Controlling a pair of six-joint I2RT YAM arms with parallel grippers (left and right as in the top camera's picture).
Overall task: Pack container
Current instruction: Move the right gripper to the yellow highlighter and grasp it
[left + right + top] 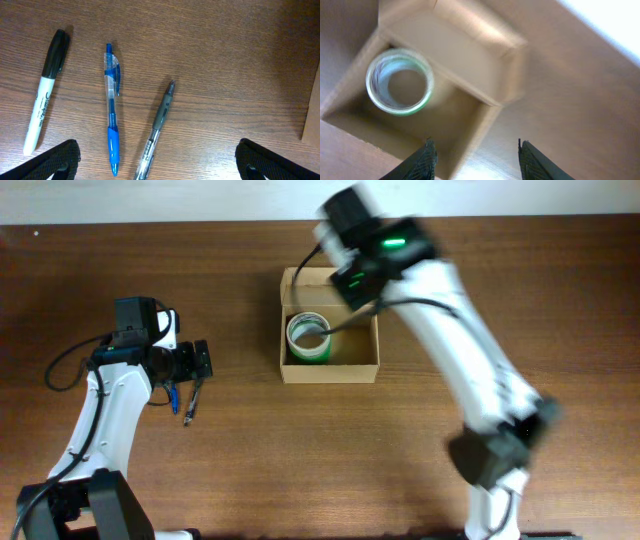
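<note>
Packing seems barely begun: the cardboard box at the far edge's middle holds one tape roll, while marker, blue pen and grey pen (toward the left edge) lie outside; left gripper and right gripper gape empty.

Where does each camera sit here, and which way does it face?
Overhead: fixed above the table, looking straight down; both arms and the container show.
Left wrist: on the left gripper, facing down at a marker, blue pen and grey pen; both fingertips show.
Right wrist: on the right gripper, looking down into the container; both fingertips show.
Shared: overhead and right wrist both see the tape roll in the container.
</note>
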